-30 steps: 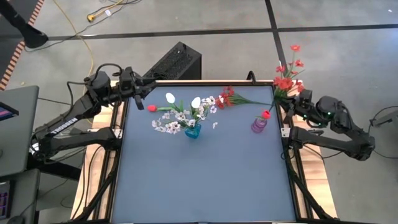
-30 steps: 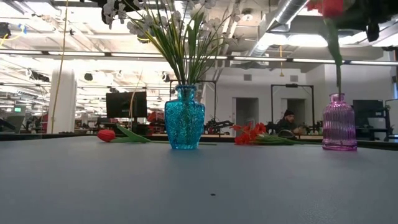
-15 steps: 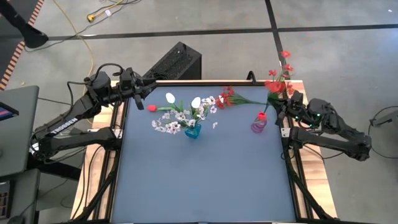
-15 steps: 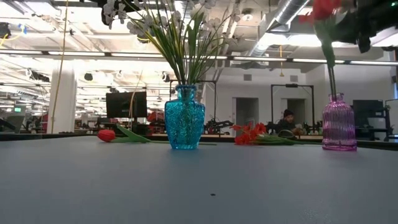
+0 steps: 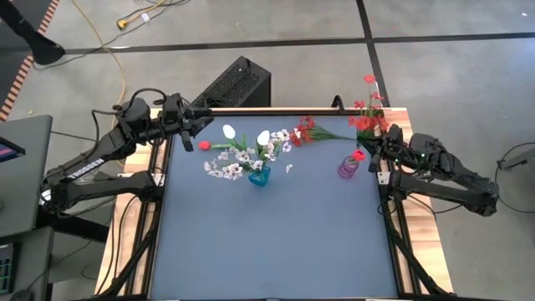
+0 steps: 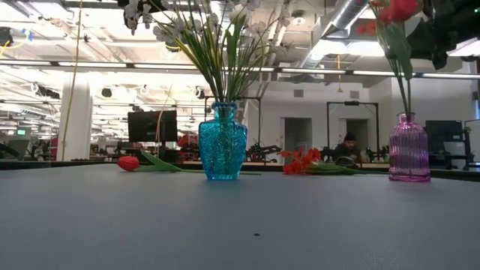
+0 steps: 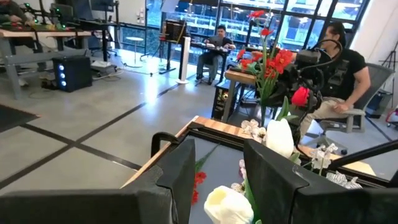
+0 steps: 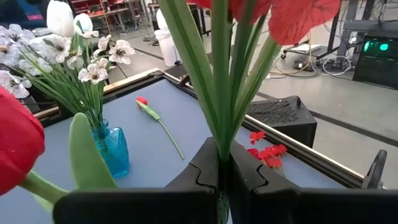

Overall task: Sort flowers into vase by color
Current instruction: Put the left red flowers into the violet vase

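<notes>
My right gripper [image 5: 378,149] stands above the purple vase [image 5: 347,168] at the table's right edge, shut on a red blossom spray [image 5: 366,115]. A red tulip [image 5: 359,155] stands in that vase. The blue vase [image 5: 259,176] near the table's middle carries white flowers [image 5: 251,155]. One red tulip [image 5: 203,145] and one red spray [image 5: 308,131] lie flat on the table. My left gripper [image 5: 201,125] hangs open over the far left corner, touching nothing. My right gripper pinches the red spray's bundle of green stems [image 8: 222,144] between its two fingers, which come level from the table's right and lie across the stems. The spray stands nearly upright, heads above the fingers. In the low view its lower stems [image 6: 405,88] reach the purple vase's mouth [image 6: 409,116].
A black box [image 5: 239,83] sits just beyond the table's far edge. People sit in the room behind the table, one of them [image 7: 344,68] close to the right arm. The near half of the blue table top [image 5: 276,242] carries nothing.
My right gripper has come down a little near the purple vase, carrying the red spray with it. The spray's stems now run down to the vase's mouth beside the tulip's stem.
</notes>
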### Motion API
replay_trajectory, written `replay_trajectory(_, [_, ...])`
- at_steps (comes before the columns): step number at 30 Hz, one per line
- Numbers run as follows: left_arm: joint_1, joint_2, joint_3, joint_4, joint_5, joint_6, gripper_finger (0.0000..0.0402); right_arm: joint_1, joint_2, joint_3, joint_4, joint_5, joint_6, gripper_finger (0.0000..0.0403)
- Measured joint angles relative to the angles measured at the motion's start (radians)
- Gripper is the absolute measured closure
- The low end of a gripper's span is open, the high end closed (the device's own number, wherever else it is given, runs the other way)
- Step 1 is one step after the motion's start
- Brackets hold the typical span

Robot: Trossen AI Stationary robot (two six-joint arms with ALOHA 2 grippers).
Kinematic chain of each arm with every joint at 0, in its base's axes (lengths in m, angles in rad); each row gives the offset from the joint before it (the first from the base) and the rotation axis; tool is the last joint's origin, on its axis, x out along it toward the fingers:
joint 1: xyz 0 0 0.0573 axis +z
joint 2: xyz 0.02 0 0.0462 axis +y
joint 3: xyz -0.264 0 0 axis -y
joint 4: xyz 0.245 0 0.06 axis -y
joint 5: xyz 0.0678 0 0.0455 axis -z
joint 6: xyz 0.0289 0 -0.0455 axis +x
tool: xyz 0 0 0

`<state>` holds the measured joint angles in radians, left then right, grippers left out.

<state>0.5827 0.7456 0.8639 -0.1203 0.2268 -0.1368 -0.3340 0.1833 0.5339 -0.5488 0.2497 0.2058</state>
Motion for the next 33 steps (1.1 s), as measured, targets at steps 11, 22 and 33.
replay_trajectory(11, [-0.022,0.000,0.000,-0.005,-0.003,0.000,0.0276,0.005,0.088,0.000,-0.018,-0.005,0.015,0.0369])
replay_trajectory(22, [-0.036,0.000,0.000,-0.050,-0.004,0.003,0.0276,0.064,0.310,0.001,-0.015,0.006,0.007,0.0367])
replay_trajectory(33, [-0.036,0.000,0.000,-0.049,-0.004,0.011,0.0276,0.046,0.294,0.017,-0.022,0.012,0.010,0.0278])
